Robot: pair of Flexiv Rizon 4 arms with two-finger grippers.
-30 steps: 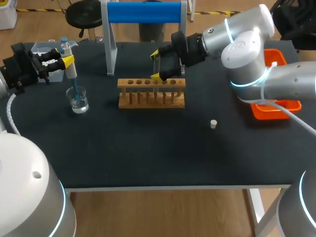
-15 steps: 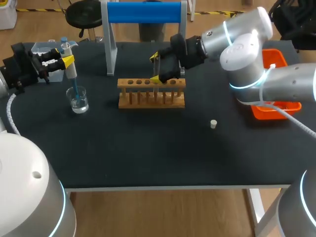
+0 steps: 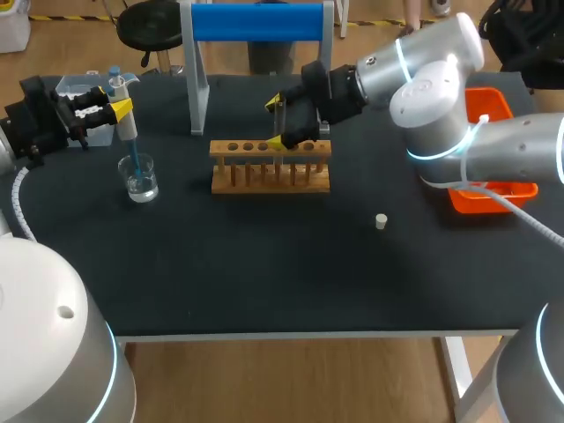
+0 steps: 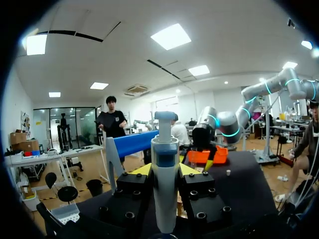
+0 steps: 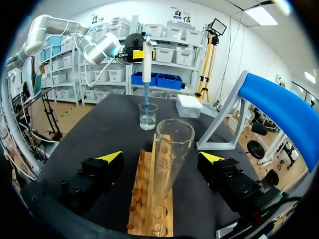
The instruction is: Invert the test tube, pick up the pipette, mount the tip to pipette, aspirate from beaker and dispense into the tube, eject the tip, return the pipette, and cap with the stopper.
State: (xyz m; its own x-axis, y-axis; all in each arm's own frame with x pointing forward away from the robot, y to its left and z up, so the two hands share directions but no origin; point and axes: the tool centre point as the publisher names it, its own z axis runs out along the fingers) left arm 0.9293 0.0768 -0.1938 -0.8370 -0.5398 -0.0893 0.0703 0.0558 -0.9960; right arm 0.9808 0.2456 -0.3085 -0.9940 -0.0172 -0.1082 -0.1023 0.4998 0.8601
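Observation:
My left gripper [image 3: 117, 107] [image 4: 165, 170] is shut on the white pipette [image 3: 128, 129] [image 4: 164, 189], held upright at the table's left. The pipette's blue tip dips into the small glass beaker [image 3: 141, 179] [image 5: 148, 115] of clear liquid. A clear test tube [image 3: 281, 123] [image 5: 171, 149] stands mouth up in the wooden rack [image 3: 270, 167] [image 5: 148, 199]. My right gripper [image 3: 277, 122] [image 5: 162, 159] is open, one finger on each side of the tube, neither touching it. A small white stopper [image 3: 381, 221] [image 4: 228, 173] lies on the mat to the right of the rack.
A blue-topped stand [image 3: 256, 22] rises behind the rack. A clear tip box [image 3: 81, 88] sits at the far left behind my left gripper. An orange tray [image 3: 493, 189] sits at the right edge under my right arm.
My right arm has shifted slightly to the left with its open fingers still around the tube. The left arm and pipette have not moved.

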